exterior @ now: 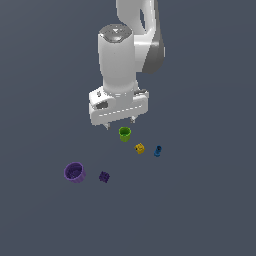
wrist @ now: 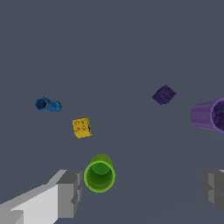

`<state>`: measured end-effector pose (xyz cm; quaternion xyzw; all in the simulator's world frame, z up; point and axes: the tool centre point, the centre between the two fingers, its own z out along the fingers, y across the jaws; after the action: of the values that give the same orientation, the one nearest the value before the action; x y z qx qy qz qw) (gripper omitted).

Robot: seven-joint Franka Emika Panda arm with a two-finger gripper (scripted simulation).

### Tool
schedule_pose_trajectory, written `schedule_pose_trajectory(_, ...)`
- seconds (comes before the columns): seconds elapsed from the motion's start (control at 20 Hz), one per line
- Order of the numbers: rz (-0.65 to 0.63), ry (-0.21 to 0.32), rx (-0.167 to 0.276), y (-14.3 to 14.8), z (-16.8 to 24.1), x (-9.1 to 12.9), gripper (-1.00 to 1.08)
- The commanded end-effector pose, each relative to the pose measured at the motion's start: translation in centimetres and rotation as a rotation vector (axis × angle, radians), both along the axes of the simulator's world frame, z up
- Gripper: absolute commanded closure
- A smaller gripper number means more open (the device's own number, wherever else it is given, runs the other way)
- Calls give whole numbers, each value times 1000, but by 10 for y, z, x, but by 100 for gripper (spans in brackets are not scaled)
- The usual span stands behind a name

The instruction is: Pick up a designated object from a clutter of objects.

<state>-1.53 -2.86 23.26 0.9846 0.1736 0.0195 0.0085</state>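
Note:
The small lime-green cup (exterior: 124, 133) (wrist: 99, 174) stands upright on the grey floor with its hollow top showing. My gripper (exterior: 120, 123) (wrist: 142, 190) hangs open just above and behind it in the exterior view. In the wrist view the cup sits close to one finger (wrist: 68, 192), and the other finger (wrist: 213, 188) stands far off to the side. Nothing is held. The rest of the clutter lies around: a purple cup (exterior: 75, 172) (wrist: 210, 115), a yellow block (exterior: 139, 148) (wrist: 82, 127), a blue piece (exterior: 157, 151) (wrist: 47, 105) and a dark purple block (exterior: 104, 176) (wrist: 164, 94).
The yellow block is the nearest neighbour of the green cup, toward the exterior view's right. The purple cup is well off toward the exterior view's left. The white arm (exterior: 120, 55) rises above the gripper. The floor is flat dark grey.

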Motion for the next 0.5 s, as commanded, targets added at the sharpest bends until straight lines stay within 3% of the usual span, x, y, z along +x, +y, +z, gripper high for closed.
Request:
schedule_pose_trajectory(0.0, 70, 5, -4, 0, -16, -6, -92)
schedule_pose_trajectory(0.45, 317, 22, -13, 3, -69, -33, -92)
